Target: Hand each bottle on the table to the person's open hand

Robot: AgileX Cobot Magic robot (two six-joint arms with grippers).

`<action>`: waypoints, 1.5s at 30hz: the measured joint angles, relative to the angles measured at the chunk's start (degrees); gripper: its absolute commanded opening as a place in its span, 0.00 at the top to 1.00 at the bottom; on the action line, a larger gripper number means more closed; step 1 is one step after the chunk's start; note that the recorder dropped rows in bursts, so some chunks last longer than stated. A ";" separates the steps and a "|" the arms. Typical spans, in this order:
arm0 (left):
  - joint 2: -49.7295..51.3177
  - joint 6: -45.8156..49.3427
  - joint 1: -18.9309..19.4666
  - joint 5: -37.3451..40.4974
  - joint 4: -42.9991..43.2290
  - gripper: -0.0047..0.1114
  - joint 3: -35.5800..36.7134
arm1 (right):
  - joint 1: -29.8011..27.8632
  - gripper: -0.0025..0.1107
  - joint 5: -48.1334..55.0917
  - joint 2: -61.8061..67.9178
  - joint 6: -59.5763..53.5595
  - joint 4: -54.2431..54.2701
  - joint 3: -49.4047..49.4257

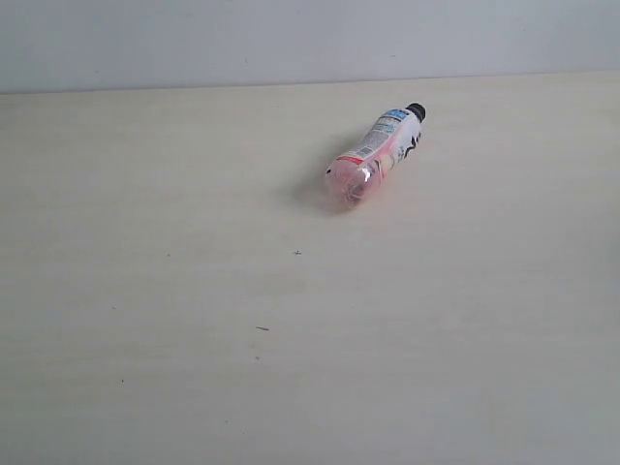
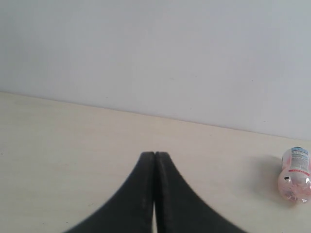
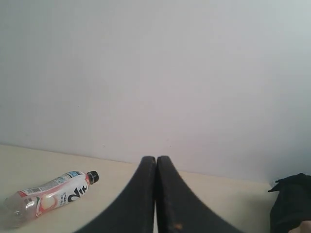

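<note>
One bottle [image 1: 376, 155] with a black cap and a pink and white label lies on its side on the cream table [image 1: 194, 339], right of centre toward the back. The left wrist view catches its clear base end [image 2: 294, 174]; the right wrist view shows its whole length [image 3: 48, 196]. The white-capped bottles are out of view. My left gripper [image 2: 155, 154] is shut with nothing in it, well apart from the bottle. My right gripper [image 3: 156, 158] is also shut and empty. Neither gripper appears in the exterior view. A black sleeve [image 3: 291, 201] with a sliver of skin shows at the right wrist view's edge; no open hand shows.
A pale grey wall [image 1: 291, 39] runs along the table's far edge. A few tiny dark specks [image 1: 262, 328] dot the table surface.
</note>
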 measured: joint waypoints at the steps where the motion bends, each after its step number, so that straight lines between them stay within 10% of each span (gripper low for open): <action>1: 0.00 0.00 0.00 0.00 0.00 0.96 0.00 | 0.00 0.98 -0.70 0.00 0.00 0.00 0.00; 45: 0.00 0.00 0.00 0.00 0.00 0.96 0.00 | 1.36 0.98 -1.78 0.00 -0.22 -3.77 0.00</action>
